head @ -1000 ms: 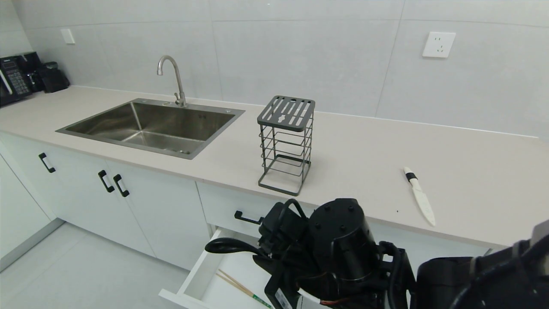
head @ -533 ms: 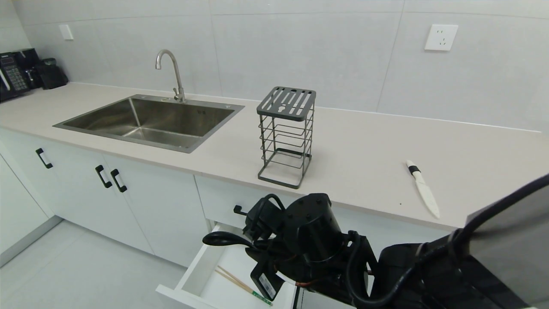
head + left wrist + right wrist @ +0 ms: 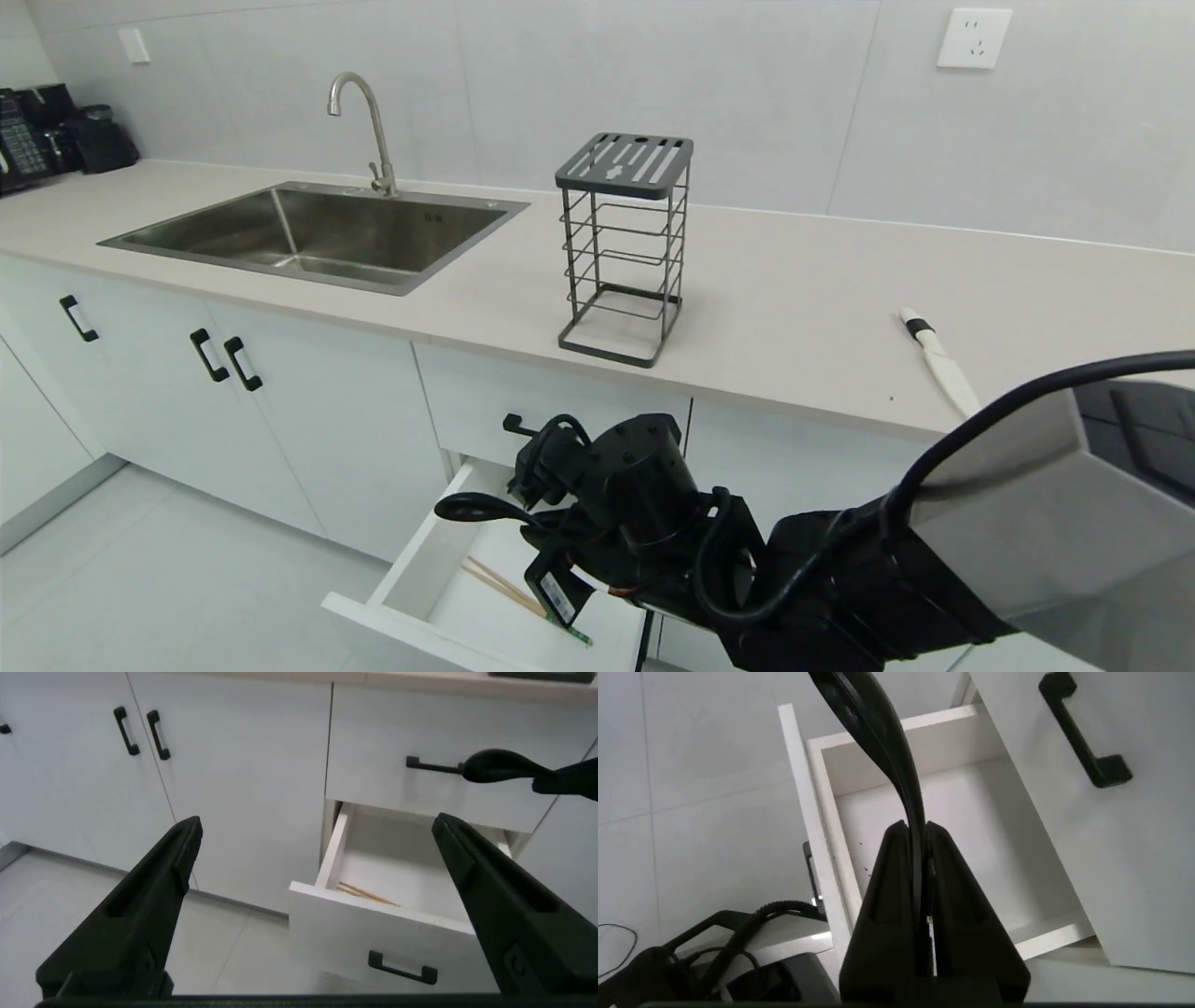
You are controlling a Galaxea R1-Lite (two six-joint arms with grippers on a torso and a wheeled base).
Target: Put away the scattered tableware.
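Observation:
My right gripper (image 3: 553, 534) is shut on the handle of a black spoon (image 3: 474, 509), held over the left part of an open white drawer (image 3: 409, 565) below the counter. In the right wrist view the gripper (image 3: 920, 873) clamps the spoon (image 3: 868, 737) above the drawer's bare floor (image 3: 943, 812). A pair of chopsticks (image 3: 509, 590) lies in the drawer. A white knife (image 3: 938, 362) with a black band lies on the counter at the right. My left gripper (image 3: 316, 831) is open and faces the drawer (image 3: 392, 938), the chopsticks (image 3: 369, 894) and the spoon (image 3: 505, 765).
A grey wire knife rack (image 3: 624, 247) stands mid-counter, with a steel sink (image 3: 317, 233) and tap (image 3: 359, 121) to its left. A shut drawer with a black handle (image 3: 519, 429) sits above the open one. Cabinet doors (image 3: 224, 359) are at the left, over bare floor.
The whole head picture has shifted, so the camera moved lower and more of the drawer shows. The right gripper still holds the spoon over the drawer's left part.

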